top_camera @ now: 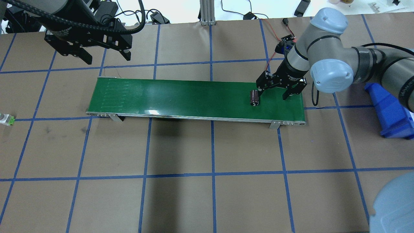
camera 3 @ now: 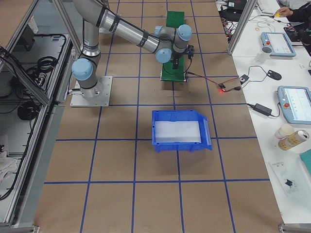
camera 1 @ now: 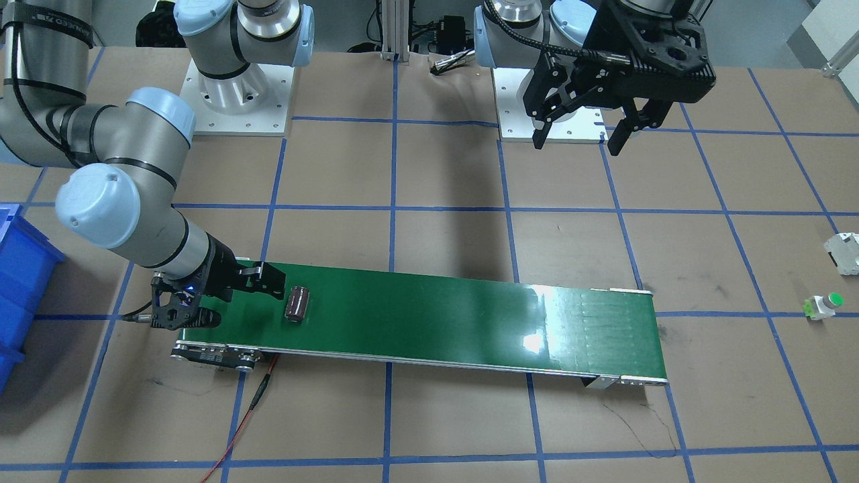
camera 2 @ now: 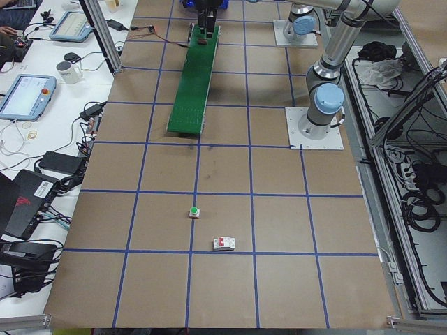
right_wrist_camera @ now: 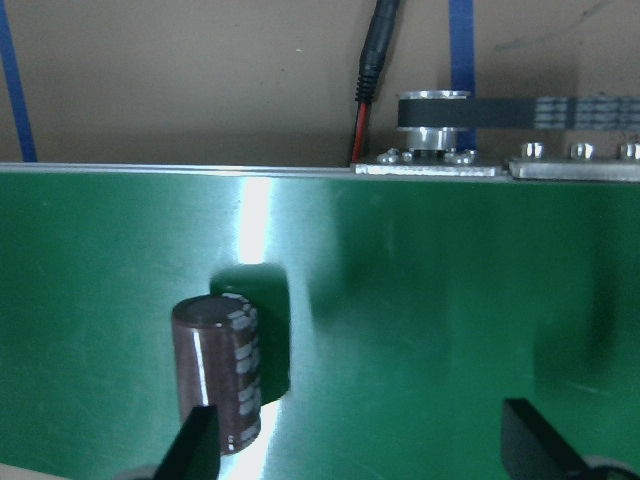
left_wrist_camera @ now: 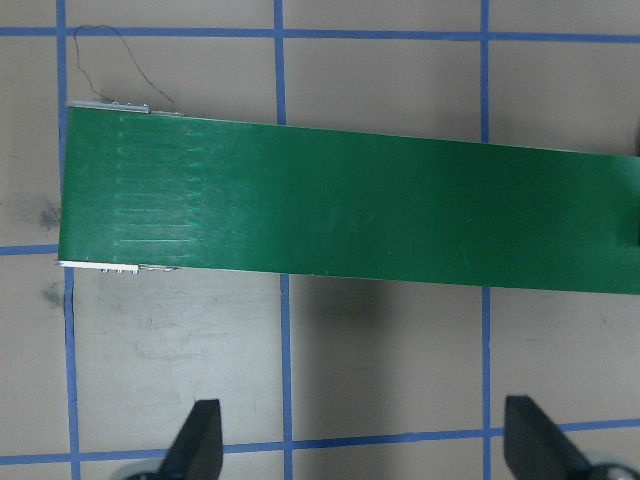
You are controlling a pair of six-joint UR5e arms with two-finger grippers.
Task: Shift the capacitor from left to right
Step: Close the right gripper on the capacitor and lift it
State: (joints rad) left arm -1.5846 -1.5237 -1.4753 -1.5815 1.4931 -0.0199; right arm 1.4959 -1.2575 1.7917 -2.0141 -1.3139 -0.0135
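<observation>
The capacitor, a stubby dark maroon cylinder, lies on its side on the green conveyor belt near the belt's end on my right side. It also shows in the overhead view and the right wrist view. My right gripper is open and low over the belt. In the right wrist view the capacitor lies just ahead of one fingertip, not held. My left gripper is open and empty, raised beside the belt's long side.
A blue bin stands on the table past the belt's end on my right. A white breaker block and a small white part with a green button lie far out on my left. A red wire runs from the belt's motor end.
</observation>
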